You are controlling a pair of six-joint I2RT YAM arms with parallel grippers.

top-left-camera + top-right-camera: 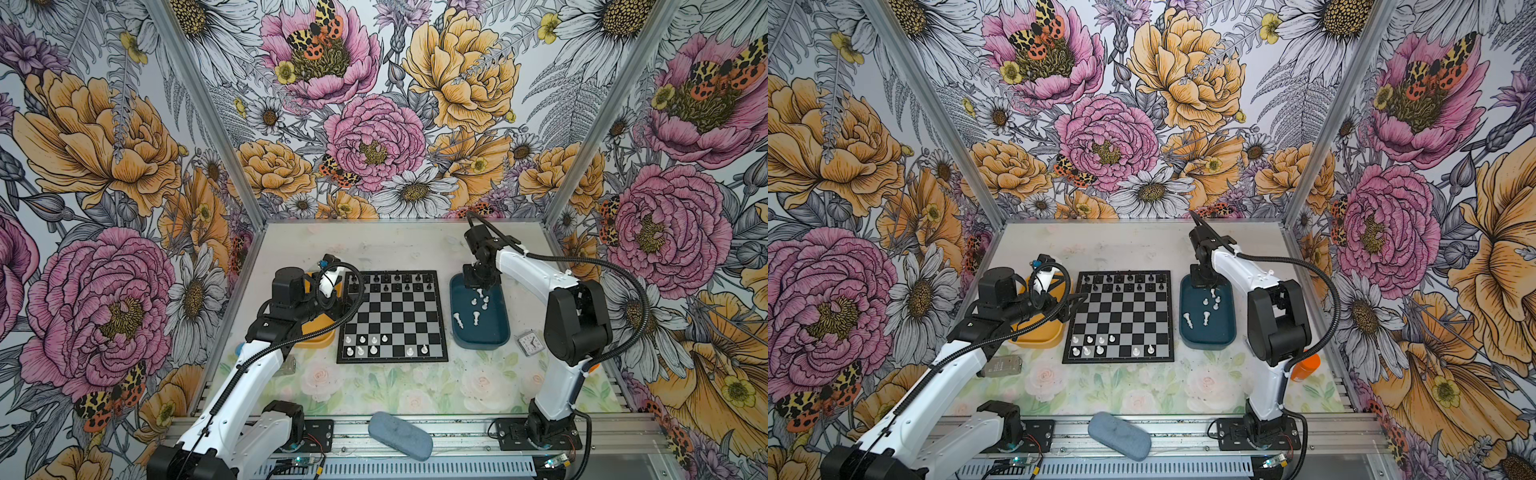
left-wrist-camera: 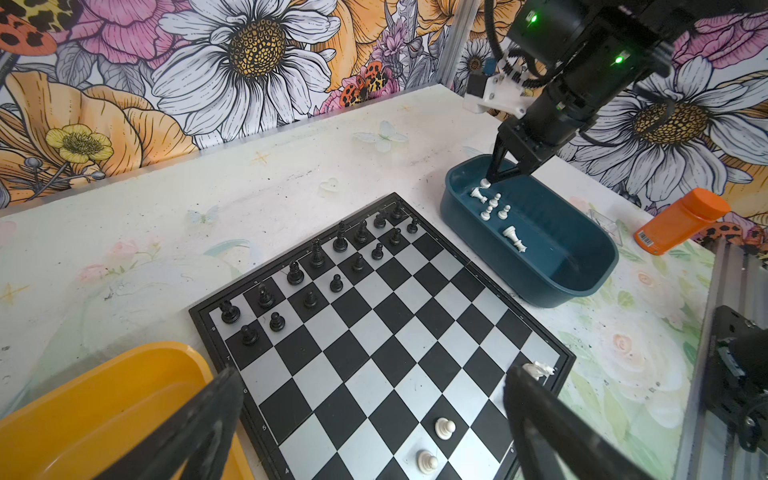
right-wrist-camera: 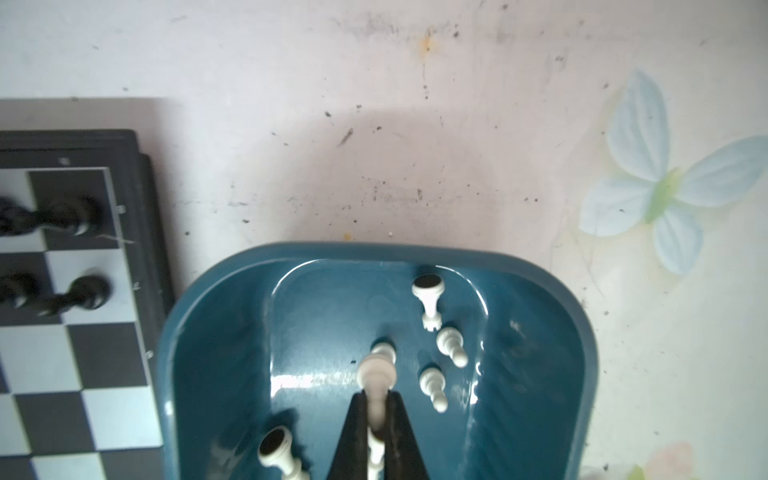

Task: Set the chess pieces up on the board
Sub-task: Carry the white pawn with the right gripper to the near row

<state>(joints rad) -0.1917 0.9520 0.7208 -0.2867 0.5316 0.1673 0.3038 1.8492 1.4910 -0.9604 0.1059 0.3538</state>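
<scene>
1. The right end effector [image 3: 376, 401] is closed on a white chessman [image 3: 376, 374], which is pinched between both fingers inside the blue tray [image 1: 478, 343]. Whether the piece is lifted clear of the tray floor cannot be told.
2. Several more chess pieces [image 1: 476, 318] are seen on the floor of the blue tray, some of them on their sides.
3. The left end effector [image 2: 374, 374] is spread wide, and nothing is held in it. It is positioned above the board [image 1: 395, 309], near the edge that faces the yellow tray [image 2: 104, 395].
4. The board is laid flat on the surface [image 1: 374, 245], between the two trays.
5. Several white chess pieces are stood on the two board rows nearest the arm bases, mostly toward the left.
6. The black chessmen [image 1: 386, 279] are stood on the two far rows.
7. An orange bottle [image 2: 681, 220] stands upright on the surface, to the right of the blue tray.
</scene>
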